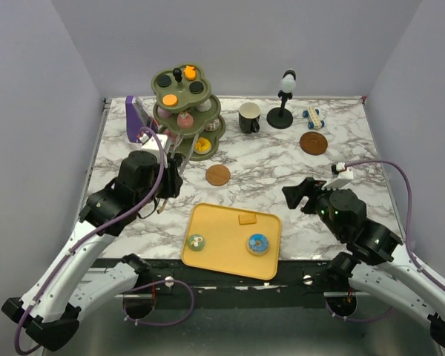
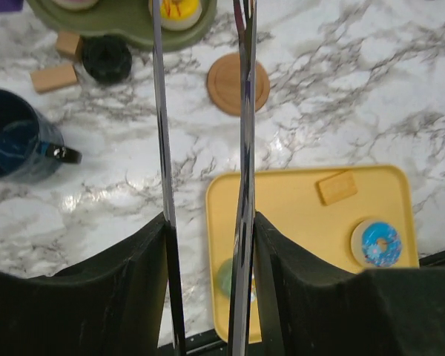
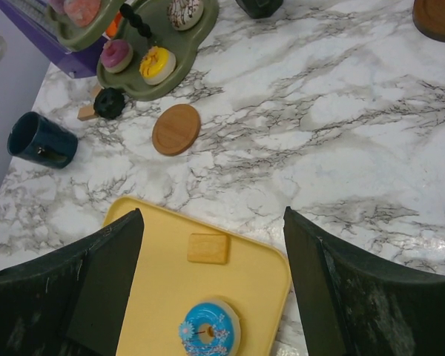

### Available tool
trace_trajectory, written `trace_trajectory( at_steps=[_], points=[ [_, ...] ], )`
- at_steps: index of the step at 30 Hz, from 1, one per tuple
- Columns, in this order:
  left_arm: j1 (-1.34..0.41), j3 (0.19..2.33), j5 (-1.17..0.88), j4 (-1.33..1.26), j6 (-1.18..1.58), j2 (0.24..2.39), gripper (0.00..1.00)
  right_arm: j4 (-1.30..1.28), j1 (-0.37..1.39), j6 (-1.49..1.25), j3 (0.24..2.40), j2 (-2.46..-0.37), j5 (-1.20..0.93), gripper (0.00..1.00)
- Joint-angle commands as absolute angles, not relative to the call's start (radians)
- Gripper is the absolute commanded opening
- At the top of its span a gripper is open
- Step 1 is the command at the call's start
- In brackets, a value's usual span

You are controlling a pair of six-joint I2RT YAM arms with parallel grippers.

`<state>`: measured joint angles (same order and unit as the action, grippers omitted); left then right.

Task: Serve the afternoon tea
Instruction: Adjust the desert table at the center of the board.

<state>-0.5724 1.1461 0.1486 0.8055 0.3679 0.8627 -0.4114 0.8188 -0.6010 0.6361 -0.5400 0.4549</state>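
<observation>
Counting the afternoon tea, we find the olive-green three-tier stand (image 1: pixel 185 111) at the far left of the table, with treats on every tier. Unserved on the yellow tray (image 1: pixel 222 256) lie a blue doughnut (image 3: pixel 205 334), a green-based treat (image 1: pixel 196 241) and a biscuit (image 3: pixel 208 248). A black doughnut (image 2: pixel 106 58) lies on the marble beside the stand. The dark-blue mug (image 2: pixel 15 144) and the black cream-lined mug (image 1: pixel 249 117) stand apart from the near coaster (image 1: pixel 218 174) and the far coaster (image 1: pixel 313 142). We judge the serving to be past halfway. The left gripper (image 2: pixel 200 22) is partly spread and holding the tongs, reaching towards the bottom tier. The right gripper (image 3: pixel 211 215) is spread wide and empty above the tray.
</observation>
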Motion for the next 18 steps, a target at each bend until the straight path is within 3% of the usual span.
trace_trajectory(
  at_steps=[1, 11, 18],
  points=[
    [-0.584, 0.967, 0.197, 0.752, 0.463, 0.749, 0.52, -0.385, 0.821, -0.600, 0.630, -0.564, 0.436, 0.84],
    [-0.583, 0.753, 0.192, 0.638, 0.538, 0.639, 0.51, -0.222, 0.821, -0.663, 0.611, -0.760, 0.346, 0.84],
    [-0.583, 0.664, 0.209, 0.614, 0.553, 0.531, 0.51, -0.036, 0.819, -0.713, 0.708, -1.048, 0.310, 0.84]
  ],
)
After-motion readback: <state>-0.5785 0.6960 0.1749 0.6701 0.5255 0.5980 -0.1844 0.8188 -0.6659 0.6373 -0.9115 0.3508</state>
